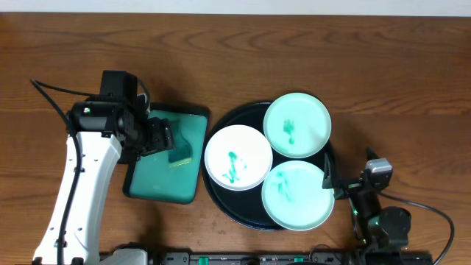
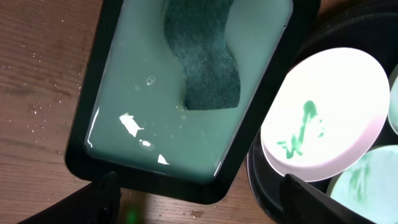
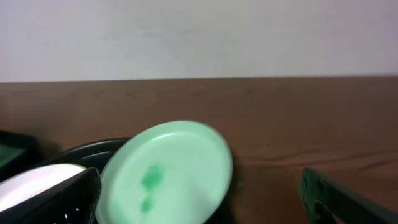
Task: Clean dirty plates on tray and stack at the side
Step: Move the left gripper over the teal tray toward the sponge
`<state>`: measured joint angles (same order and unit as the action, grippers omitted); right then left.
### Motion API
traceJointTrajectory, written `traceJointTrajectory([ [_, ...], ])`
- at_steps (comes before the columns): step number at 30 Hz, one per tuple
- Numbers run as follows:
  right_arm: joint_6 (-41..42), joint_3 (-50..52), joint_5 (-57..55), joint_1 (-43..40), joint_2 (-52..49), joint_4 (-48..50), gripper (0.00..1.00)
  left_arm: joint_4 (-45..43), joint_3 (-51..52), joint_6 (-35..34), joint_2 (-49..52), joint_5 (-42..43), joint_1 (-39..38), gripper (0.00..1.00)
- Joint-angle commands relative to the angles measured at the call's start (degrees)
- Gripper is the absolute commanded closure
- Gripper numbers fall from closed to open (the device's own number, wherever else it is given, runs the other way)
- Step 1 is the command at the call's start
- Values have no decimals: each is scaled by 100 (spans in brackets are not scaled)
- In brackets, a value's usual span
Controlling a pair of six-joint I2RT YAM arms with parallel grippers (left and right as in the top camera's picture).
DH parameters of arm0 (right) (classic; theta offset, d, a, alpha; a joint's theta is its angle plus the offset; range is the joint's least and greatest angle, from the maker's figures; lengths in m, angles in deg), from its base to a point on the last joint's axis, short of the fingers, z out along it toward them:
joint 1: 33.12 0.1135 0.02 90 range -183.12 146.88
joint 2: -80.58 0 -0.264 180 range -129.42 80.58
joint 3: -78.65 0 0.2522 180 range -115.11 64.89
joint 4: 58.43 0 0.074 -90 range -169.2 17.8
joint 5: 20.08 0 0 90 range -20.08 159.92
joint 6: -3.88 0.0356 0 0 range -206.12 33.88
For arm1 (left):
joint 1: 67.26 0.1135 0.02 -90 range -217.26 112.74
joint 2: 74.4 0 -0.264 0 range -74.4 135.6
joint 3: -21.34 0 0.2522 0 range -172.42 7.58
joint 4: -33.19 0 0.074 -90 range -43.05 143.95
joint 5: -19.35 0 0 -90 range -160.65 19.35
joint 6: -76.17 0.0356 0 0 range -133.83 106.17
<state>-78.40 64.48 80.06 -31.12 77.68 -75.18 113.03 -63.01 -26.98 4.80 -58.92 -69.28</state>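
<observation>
Three plates lie on the round black tray (image 1: 221, 193), all smeared teal-green: a white one (image 1: 238, 157) at the left, a mint one (image 1: 296, 124) at the back and a mint one (image 1: 297, 195) at the front. My left gripper (image 1: 165, 140) hangs open over the teal rectangular tray, holding nothing. In the left wrist view the white plate (image 2: 326, 112) sits just past the right finger (image 2: 314, 202). My right gripper (image 1: 333, 184) stands open at the black tray's right rim, beside the front mint plate. The right wrist view has a mint plate (image 3: 165, 180) between the spread fingers (image 3: 68, 199), untouched.
A teal rectangular tray (image 1: 158, 184) holds pale liquid and a dark green sponge (image 1: 179, 151) left of the black tray. In the left wrist view the sponge (image 2: 202, 62) lies in the liquid. Brown wood tabletop (image 1: 412, 88) surrounds both trays. A cable (image 1: 434, 213) trails right.
</observation>
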Motion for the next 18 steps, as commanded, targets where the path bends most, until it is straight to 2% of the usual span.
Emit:
traceJointTrajectory([
  [1,553,-70,1060,-42,-229,55,1,31,-111,-7,-11,28,20,18],
  [6,522,-717,1593,-42,-625,37,1,31,-111,-7,-11,28,17,18],
  [11,90,-2068,1738,-42,-1582,-173,1,28,-111,-7,-11,28,20,18],
  [15,-127,-3425,1775,-39,-2874,-1150,1,26,-111,-7,-11,28,20,18],
  [18,-186,-4559,1858,-39,-4070,-2339,1,24,-111,-7,-11,28,20,18],
])
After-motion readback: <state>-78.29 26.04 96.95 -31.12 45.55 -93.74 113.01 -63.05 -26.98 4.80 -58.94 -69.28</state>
